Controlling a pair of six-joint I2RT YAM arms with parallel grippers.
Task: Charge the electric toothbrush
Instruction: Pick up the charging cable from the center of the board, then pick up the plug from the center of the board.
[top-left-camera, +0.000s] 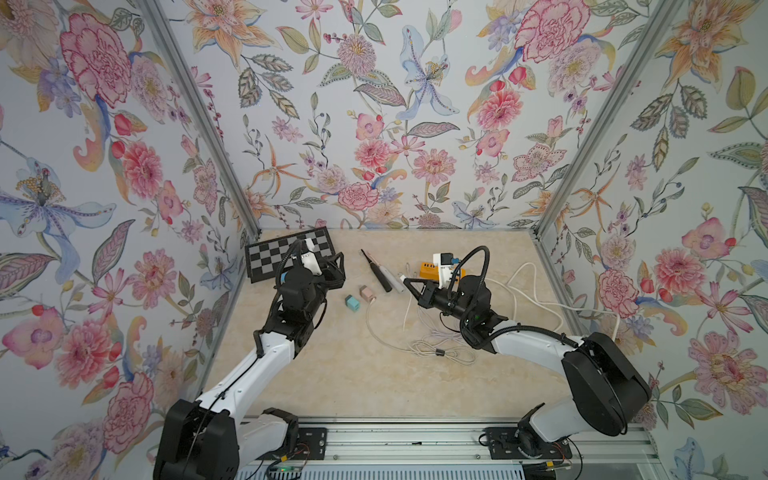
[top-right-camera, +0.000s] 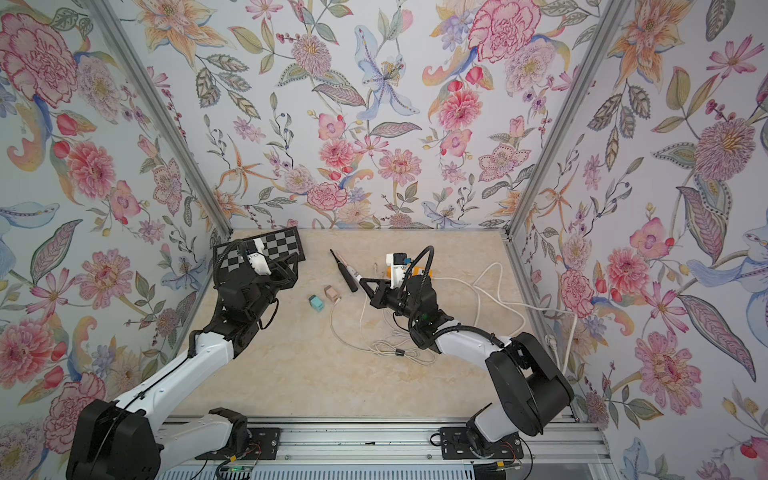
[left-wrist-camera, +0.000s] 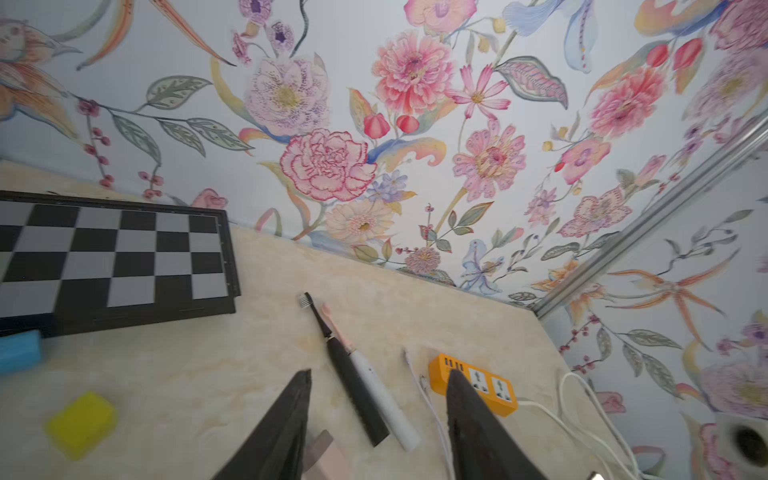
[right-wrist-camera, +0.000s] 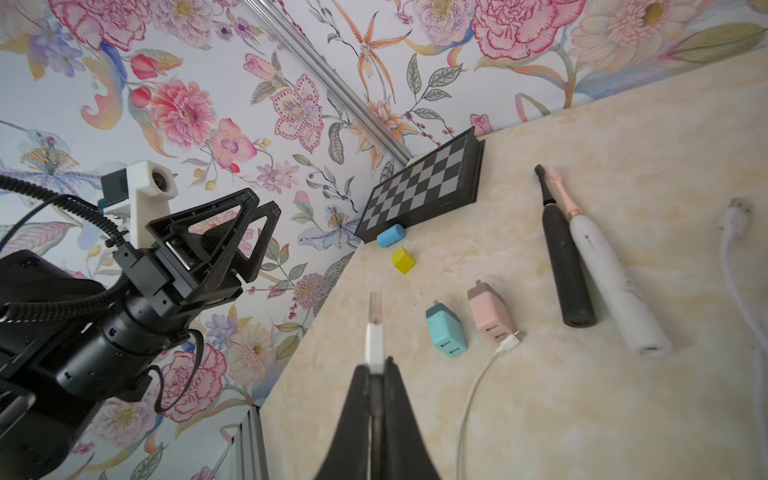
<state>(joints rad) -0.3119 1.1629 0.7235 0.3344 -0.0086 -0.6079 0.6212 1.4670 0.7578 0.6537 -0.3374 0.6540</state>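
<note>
Two electric toothbrushes lie side by side on the beige table, one black (top-left-camera: 379, 272) (right-wrist-camera: 565, 266) and one white with a pink head (right-wrist-camera: 611, 282) (left-wrist-camera: 382, 399). My right gripper (right-wrist-camera: 376, 361) (top-left-camera: 406, 282) hovers just right of their butt ends, shut on a white cable plug (right-wrist-camera: 374, 334) that sticks out past its tips. A teal adapter (right-wrist-camera: 444, 330) and a pink adapter (right-wrist-camera: 490, 311) lie in front of the brushes, with another cable plug (right-wrist-camera: 509, 343) beside the pink one. My left gripper (left-wrist-camera: 381, 372) (top-left-camera: 341, 270) is open and empty, left of the toothbrushes.
An orange power strip (top-left-camera: 428, 270) (left-wrist-camera: 494, 388) sits behind my right gripper. Loose white cables (top-left-camera: 440, 351) coil under the right arm. A chessboard (top-left-camera: 286, 249) lies in the back left corner, with a blue block (right-wrist-camera: 390, 235) and a yellow block (right-wrist-camera: 403, 259) near it.
</note>
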